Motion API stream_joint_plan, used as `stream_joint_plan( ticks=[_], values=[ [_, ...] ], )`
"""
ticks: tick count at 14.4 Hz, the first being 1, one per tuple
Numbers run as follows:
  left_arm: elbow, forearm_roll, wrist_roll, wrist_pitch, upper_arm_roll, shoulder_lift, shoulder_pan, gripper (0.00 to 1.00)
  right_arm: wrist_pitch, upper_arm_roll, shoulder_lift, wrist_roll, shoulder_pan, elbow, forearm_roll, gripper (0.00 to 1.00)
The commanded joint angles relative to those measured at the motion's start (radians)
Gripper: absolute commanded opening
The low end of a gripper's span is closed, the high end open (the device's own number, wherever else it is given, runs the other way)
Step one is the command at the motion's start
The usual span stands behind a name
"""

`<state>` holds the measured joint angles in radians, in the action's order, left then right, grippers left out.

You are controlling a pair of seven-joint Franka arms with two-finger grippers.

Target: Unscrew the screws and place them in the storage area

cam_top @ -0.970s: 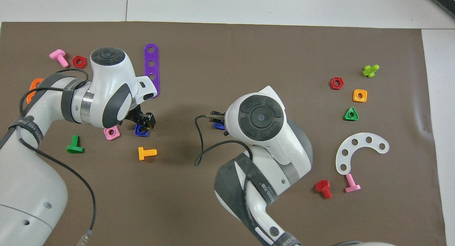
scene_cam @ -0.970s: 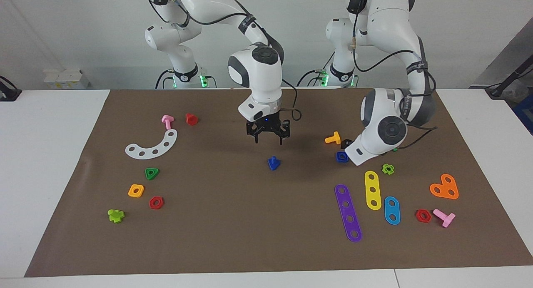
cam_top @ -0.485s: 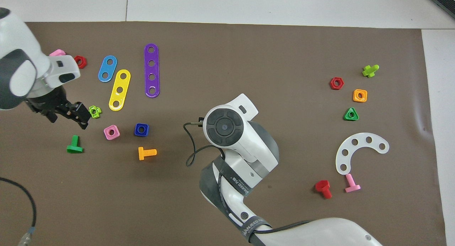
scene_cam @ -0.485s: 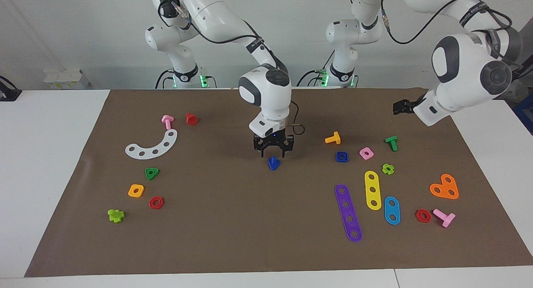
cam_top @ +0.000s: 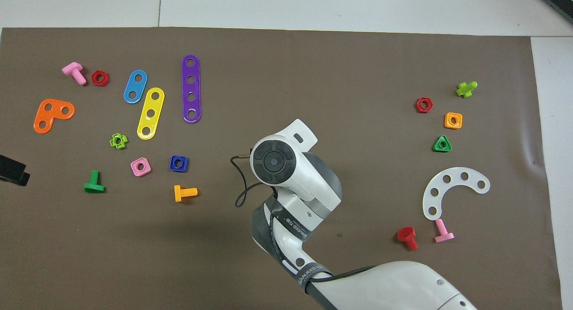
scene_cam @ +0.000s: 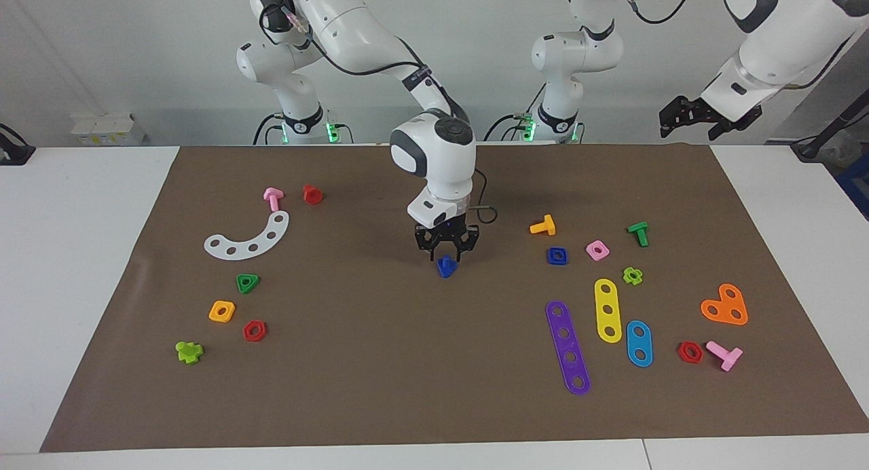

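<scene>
Near the middle of the facing view, the right hand hangs straight down over the blue screw, its fingertips flanking the top of the screw with only the lower part of the blue piece showing beneath them. The jaws look partly drawn in around it, but whether they already pinch it I cannot tell. The screw sits on the brown mat of the worktop, directly below the hand, so the coming move turns on a plain vertical line: hand above, screw below. It seems to stand with its broad triangular head on the mat and its short shank upward, the long axis near upright. At the upper right of this frame the left hand waits, raised and spread wide, holding nothing; the right arm is plainly the one nearer the screw. The storage area, marked by the white arc strip, lies at the left middle of the frame, well apart from the screw.

Seen from overhead, the right arm's wrist covers both hand and screw at the centre. The storage area shows at the right of the frame. Only a dark tip of the left hand shows at the left edge.
</scene>
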<state>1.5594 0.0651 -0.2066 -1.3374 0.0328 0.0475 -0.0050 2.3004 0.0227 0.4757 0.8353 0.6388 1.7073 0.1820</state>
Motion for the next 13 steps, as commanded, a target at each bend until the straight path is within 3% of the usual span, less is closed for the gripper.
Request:
stream_joint_plan(
  ticks=[1, 3, 5, 6, 8, 10, 13],
  values=[
    [0.036, 0.005, 0.018, -0.159, -0.005, 0.009, -0.009, 1.0, 0.014, -0.003, 0.007, 0.028, 0.002, -0.011, 0.034, 0.39],
    [0.06, -0.019, 0.048, -0.288, -0.007, 0.009, -0.003, 1.0, 0.023, -0.003, 0.009, 0.028, -0.001, -0.011, 0.042, 0.39],
    [0.08, -0.051, 0.105, -0.339, -0.007, 0.011, -0.006, 1.0, 0.022, -0.003, 0.009, 0.028, 0.001, -0.011, 0.042, 0.34],
    [0.102, -0.053, 0.107, -0.356, -0.007, 0.021, -0.007, 1.0, 0.021, -0.003, 0.009, 0.028, 0.001, -0.009, 0.042, 0.25],
    [0.165, -0.053, 0.107, -0.413, -0.007, 0.047, -0.007, 1.0, 0.02, -0.003, 0.007, 0.028, -0.005, -0.008, 0.042, 0.0],
    [0.166, -0.053, 0.101, -0.407, -0.007, 0.051, -0.006, 1.0, 0.008, -0.007, -0.026, 0.022, -0.024, 0.009, 0.042, 0.0],
    [0.13, -0.053, 0.101, -0.369, -0.007, 0.04, -0.007, 1.0, 0.004, -0.006, -0.159, 0.001, -0.125, 0.115, 0.04, 0.0]
  ],
)
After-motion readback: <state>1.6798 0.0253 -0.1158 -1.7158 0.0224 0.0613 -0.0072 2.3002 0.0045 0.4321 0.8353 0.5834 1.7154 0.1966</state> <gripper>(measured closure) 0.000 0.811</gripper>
